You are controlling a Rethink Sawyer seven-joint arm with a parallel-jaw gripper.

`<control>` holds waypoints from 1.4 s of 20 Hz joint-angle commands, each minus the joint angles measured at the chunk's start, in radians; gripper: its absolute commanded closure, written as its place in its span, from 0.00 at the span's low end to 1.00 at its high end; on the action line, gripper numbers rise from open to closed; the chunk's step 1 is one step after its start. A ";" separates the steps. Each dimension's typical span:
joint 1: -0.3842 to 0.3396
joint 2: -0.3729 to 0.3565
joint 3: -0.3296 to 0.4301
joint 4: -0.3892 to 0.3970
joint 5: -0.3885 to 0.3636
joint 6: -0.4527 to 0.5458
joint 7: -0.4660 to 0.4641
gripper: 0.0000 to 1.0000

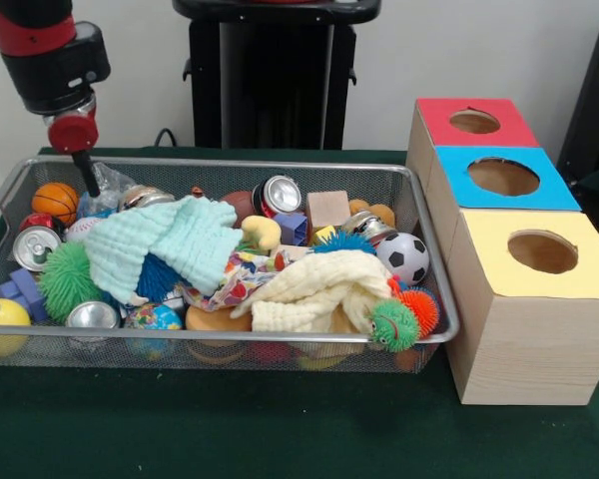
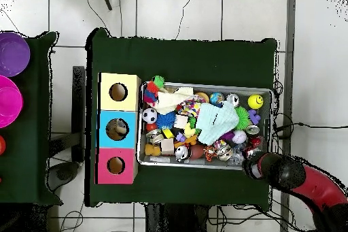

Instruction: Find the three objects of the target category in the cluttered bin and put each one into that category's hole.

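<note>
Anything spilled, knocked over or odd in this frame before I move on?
Nothing stands out. The toys, cans and cloths all lie inside the wire bin, none on the green table. The three wooden boxes stand upright in a row beside it. The gripper reaches into the bin's corner near the orange basketball.

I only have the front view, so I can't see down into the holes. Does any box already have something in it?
Observer: From overhead, the blue box shows a pale lump inside its hole. I cannot tell what it is.
Operator: And the other two?
Observer: The yellow box and the red box show only dark brown inside their holes.
Operator: Anything past the table on the boxes' side?
Observer: Yes, a second green-covered table stands there, carrying a purple bowl and a pink bowl.
</note>
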 commanded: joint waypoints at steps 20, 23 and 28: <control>-0.066 0.087 0.159 -0.166 -0.121 0.145 -0.453 0.00; -0.081 0.090 0.188 -0.163 -0.089 0.158 -0.449 0.00; -0.097 0.110 0.208 -0.138 -0.068 0.177 -0.432 0.00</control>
